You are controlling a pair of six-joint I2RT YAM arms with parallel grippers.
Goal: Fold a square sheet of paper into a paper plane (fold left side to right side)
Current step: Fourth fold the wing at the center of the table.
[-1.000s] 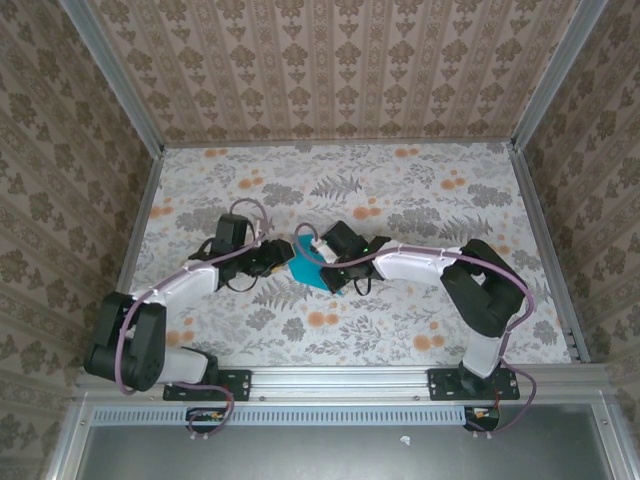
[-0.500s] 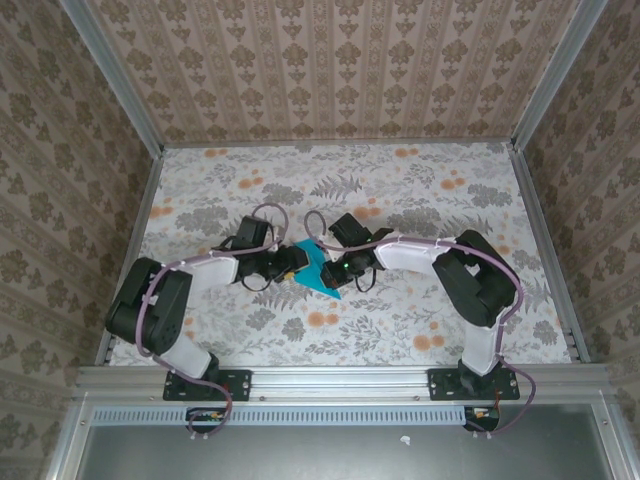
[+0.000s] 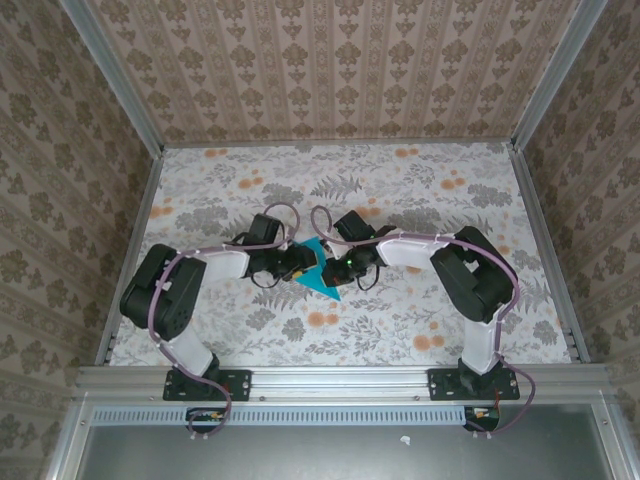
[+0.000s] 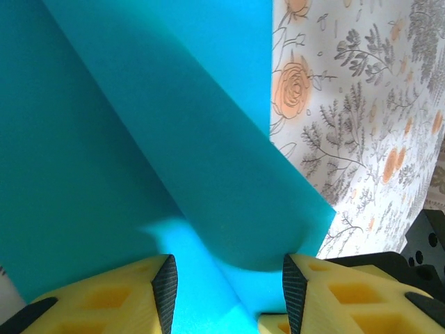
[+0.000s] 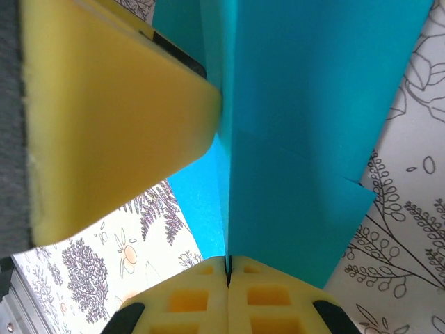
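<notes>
1. Top external view. The two arms reach inward and meet at the middle of the floral table [image 3: 430, 190]. The sheet of paper [image 3: 322, 280], bright cyan and already folded to a point, lies between the left gripper [image 3: 300, 262] and the right gripper [image 3: 338, 268]. Both wrists crowd over its upper part and leave the near tip visible. Patterned walls [image 3: 330, 70] enclose the table on three sides, and a metal rail [image 3: 340, 380] carries the arm bases.

2. Left wrist view. The left gripper [image 4: 226, 271] has its jaws apart. Its yellow fingers [image 4: 104, 299] straddle a loosely curled flap of the sheet of paper [image 4: 139, 139], which fills most of the view. A black part [image 4: 425, 236] stands at the right edge.

3. Right wrist view. The right gripper [image 5: 228, 268] is closed, its two pads pinching the edge of a raised fold of the sheet of paper [image 5: 313, 104]. A finger [image 5: 118, 125] of the left gripper presses against the same fold from the side and blocks the upper left. The table [image 5: 410, 229] shows beyond the paper.
</notes>
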